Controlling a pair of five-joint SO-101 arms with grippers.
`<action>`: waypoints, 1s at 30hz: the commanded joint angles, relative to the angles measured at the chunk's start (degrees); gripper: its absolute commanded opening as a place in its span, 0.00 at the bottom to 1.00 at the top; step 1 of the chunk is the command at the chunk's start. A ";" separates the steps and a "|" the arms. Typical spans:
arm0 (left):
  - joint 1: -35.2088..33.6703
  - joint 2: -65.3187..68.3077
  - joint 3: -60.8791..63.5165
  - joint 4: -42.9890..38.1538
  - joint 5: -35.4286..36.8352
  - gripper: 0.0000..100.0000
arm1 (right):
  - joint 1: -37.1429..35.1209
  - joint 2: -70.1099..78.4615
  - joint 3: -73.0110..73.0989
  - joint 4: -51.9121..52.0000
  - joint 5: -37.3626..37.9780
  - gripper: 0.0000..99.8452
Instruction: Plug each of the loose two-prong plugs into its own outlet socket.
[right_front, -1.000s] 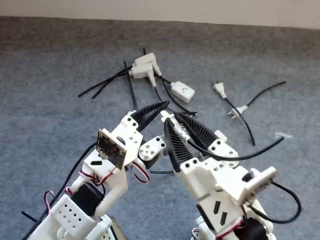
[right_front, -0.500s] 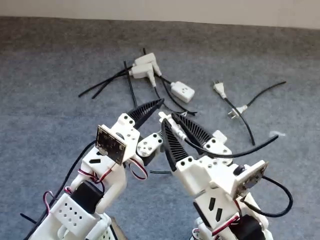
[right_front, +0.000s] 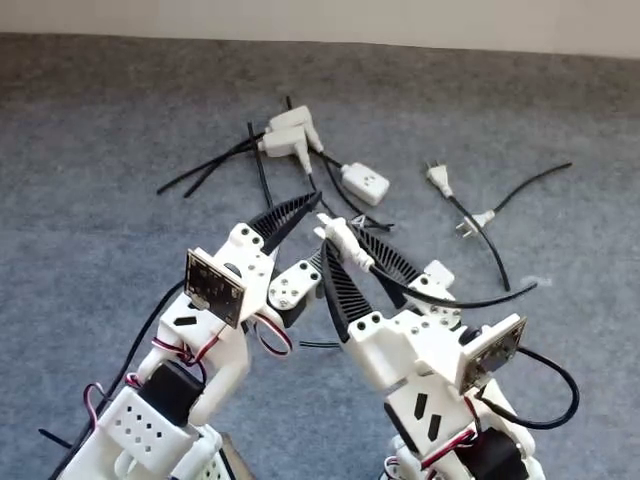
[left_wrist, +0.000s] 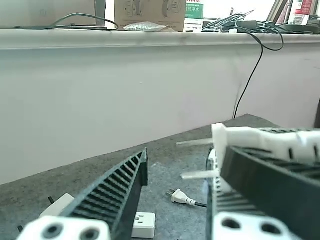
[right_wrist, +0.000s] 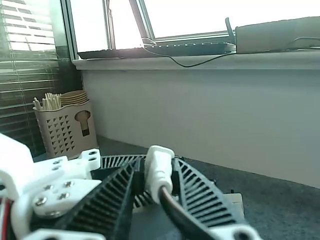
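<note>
1. Grey, carpet-like cover runs over the counter (right_front: 110, 110) up to a pale wall (right_front: 320, 20) at the far edge.
2. The right pincer (right_front: 341, 238) is pinching a white plug (right_wrist: 159, 170) by its body. The plug's black cable (right_front: 460, 302) trails back over that arm.
3. The left pincer (left_wrist: 177, 167) is spread and holds nothing. In its wrist view the held plug's prongs (left_wrist: 195, 143) poke toward the gap between its fingers.
4. The plug's long axis runs along the right pincer. The prongs point away from the robot and look roughly level, not aimed down at the counter.
5. A white socket block (right_front: 365, 182) lies on the counter near the right pincer's tips, beyond them on the far side, with its slots facing up. The target is thus ahead of and below the plug, and the right arm looks the nearer. The prongs would likely need tipping down before they can enter.
6. Two loose plugs (right_front: 437, 178) lie farther right, well apart from both pincers. Two more white blocks (right_front: 288, 130) sit among cables on the far side; whether they are filled cannot be told.
</note>
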 joint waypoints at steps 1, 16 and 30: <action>-0.31 -0.84 -1.80 -0.26 0.00 0.20 | -0.48 1.10 -4.97 3.03 1.05 0.03; -0.13 -0.84 -1.80 -0.26 0.00 0.20 | -6.99 1.71 -8.66 9.89 9.76 0.03; -0.22 -0.84 -1.80 -0.26 0.00 0.20 | -6.90 1.71 -8.66 12.35 9.76 0.10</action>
